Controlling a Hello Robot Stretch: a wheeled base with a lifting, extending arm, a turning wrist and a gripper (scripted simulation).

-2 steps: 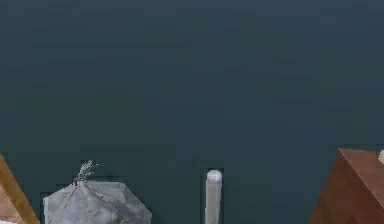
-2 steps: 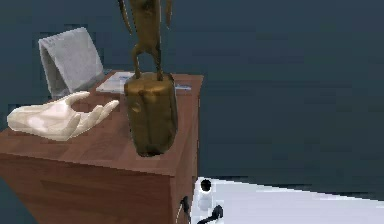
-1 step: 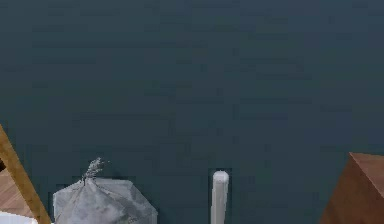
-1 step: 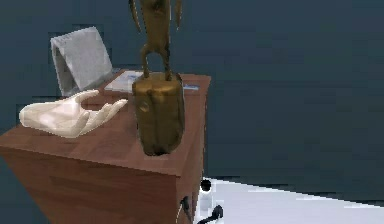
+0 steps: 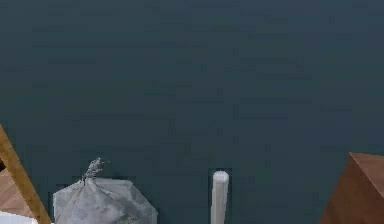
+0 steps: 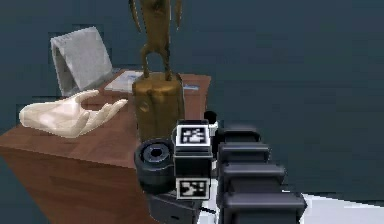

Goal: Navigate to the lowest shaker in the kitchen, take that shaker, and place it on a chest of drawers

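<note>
A brown wooden cabinet stands on the arm side view's left. Its top carries a cream sculpture of a hand, a bronze figure on a squarish base and a grey leaning object at the back. The dark arm rises from the bottom edge with its two white marker squares. Left of them the gripper sits against the cabinet's side, just below the figure's base. I cannot tell whether it holds anything. A white upright cylinder shows at the forward view's bottom edge.
A dark blue-grey floor lies ahead in the forward view. A grey tied bag sits at the bottom left beside an orange wooden edge. A brown wooden corner rises at the bottom right.
</note>
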